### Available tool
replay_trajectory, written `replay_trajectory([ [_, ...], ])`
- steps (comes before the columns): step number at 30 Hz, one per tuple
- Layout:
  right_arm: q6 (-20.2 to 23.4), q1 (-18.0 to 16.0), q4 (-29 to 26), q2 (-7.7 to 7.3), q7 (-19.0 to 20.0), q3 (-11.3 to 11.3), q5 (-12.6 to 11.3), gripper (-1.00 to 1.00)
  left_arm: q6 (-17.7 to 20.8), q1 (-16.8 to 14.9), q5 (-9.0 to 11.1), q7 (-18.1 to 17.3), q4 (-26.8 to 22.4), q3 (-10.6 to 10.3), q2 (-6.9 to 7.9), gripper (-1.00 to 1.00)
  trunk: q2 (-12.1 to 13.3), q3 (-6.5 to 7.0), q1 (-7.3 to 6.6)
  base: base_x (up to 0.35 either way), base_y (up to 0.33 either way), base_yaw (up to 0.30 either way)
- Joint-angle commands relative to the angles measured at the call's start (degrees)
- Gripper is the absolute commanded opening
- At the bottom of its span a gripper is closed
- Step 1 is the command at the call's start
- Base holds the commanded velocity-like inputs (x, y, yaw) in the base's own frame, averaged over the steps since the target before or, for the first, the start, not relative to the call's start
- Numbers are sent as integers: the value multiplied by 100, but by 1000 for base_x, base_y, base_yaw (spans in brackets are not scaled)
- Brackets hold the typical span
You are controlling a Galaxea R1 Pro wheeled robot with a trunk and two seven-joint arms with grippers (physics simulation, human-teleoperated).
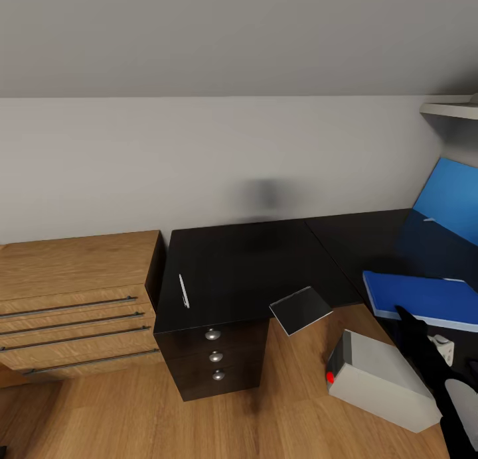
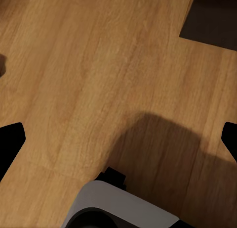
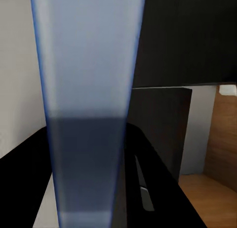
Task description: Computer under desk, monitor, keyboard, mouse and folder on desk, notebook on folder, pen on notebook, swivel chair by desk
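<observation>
Head camera looks down on desk (image 1: 245,273)

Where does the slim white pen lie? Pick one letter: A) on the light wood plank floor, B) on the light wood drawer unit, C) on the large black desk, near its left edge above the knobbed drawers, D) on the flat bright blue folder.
C: the slim white pen lies on the large black desk, near its left edge above the round silver knobs.

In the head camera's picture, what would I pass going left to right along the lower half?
Light wood drawer unit → white pen → desk drawers with silver knobs → dark notebook → grey computer → blue folder.
</observation>
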Motion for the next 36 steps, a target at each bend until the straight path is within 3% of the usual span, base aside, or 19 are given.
replay_trajectory([
  [1,33,-4,1,5,11,-12,-33,-100,-27,-5,40,42,0,-49,5,100,-3,-5,0,0,0,0],
  [25,50,-4,18,7,9,-7,-28,-100,-27,-5,40,42,0,-49,5,100,-3,-5,0,0,0,0],
  [28,27,-4,21,42,16,-12,-34,-100,-27,-5,39,42,0,-49,5,100,-3,-5,0,0,0,0],
  [29,4,-4,21,140,17,-14,-23,-100,-32,-5,38,42,-10,-45,5,100,-3,-5,0,0,0,0],
  [36,-1,-4,21,172,19,-14,-21,-100,-35,-5,37,42,-33,-48,4,100,-3,-10,0,0,0,-80],
])
